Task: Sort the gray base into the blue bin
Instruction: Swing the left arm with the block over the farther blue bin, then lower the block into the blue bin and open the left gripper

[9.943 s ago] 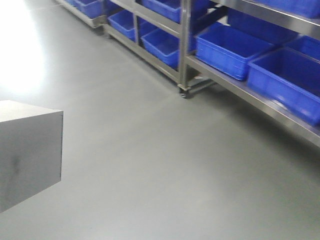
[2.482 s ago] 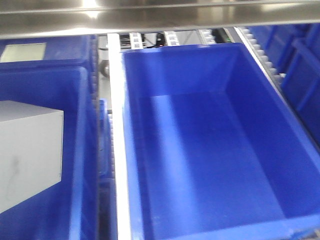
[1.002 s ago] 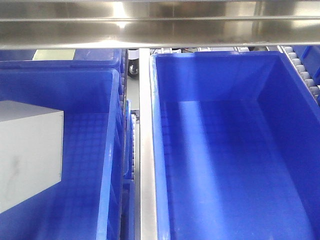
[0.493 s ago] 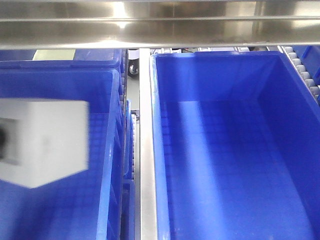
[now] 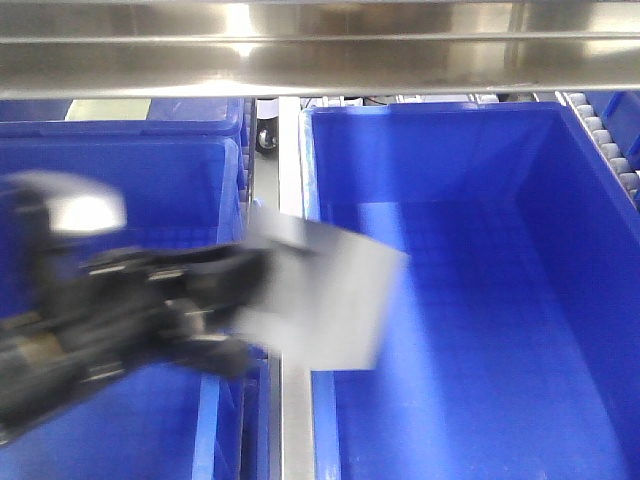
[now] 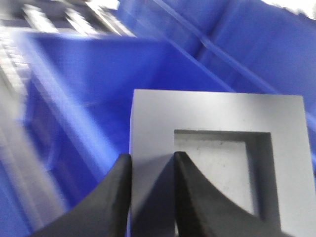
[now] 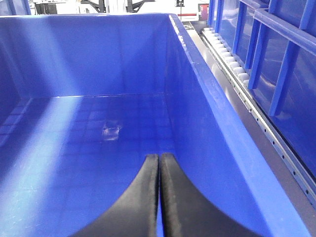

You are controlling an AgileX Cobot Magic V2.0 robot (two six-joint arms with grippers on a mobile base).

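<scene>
The gray base hangs, motion-blurred, over the metal rail and the left rim of the right blue bin. In the left wrist view the gray base fills the lower right with its square recess facing the camera. My left gripper is shut on the base's left wall, one finger outside it and one in the recess. The black left arm reaches in from the left. My right gripper is shut on nothing, at the near side of the blue bin.
A second blue bin sits left of the steel rail. A steel shelf beam runs across above both. Roller tracks and more blue crates lie to the right. A small clear mark shows on the bin floor.
My left arm has swung right, carrying the gray base from over the left bin to the rim of the right bin. The bins and shelf have stayed put.
</scene>
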